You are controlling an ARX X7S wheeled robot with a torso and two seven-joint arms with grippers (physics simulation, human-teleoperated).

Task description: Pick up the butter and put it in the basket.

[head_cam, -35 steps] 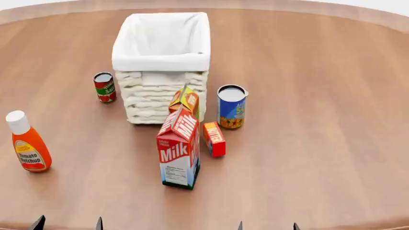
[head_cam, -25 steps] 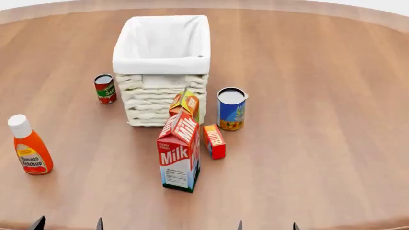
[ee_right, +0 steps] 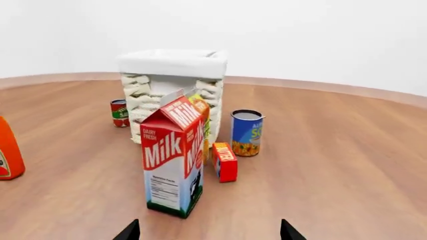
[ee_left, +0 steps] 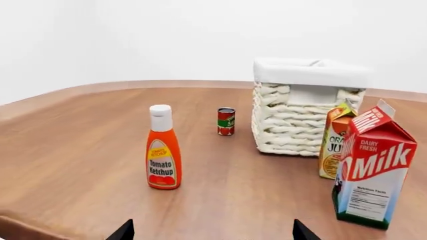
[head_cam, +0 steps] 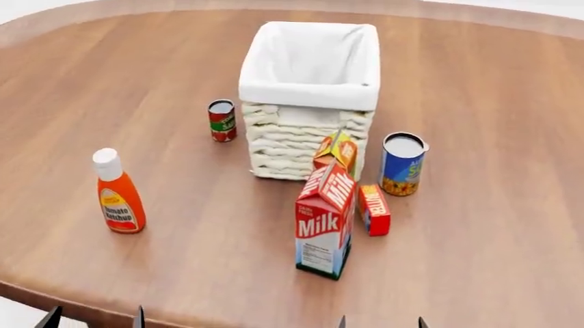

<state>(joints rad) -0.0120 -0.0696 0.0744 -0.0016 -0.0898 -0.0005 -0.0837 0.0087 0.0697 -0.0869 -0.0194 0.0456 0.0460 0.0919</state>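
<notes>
Whole scene farther right in view than before, butter untouched.

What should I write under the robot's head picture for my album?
A small red butter box stands beside the milk carton, in front of the big white basket on the wooden table.

Bright even light, soft faint shadows, sharp renders

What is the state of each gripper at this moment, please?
Left gripper: open, holding nothing.
Right gripper: open, holding nothing; the butter stands untouched on the table.
</notes>
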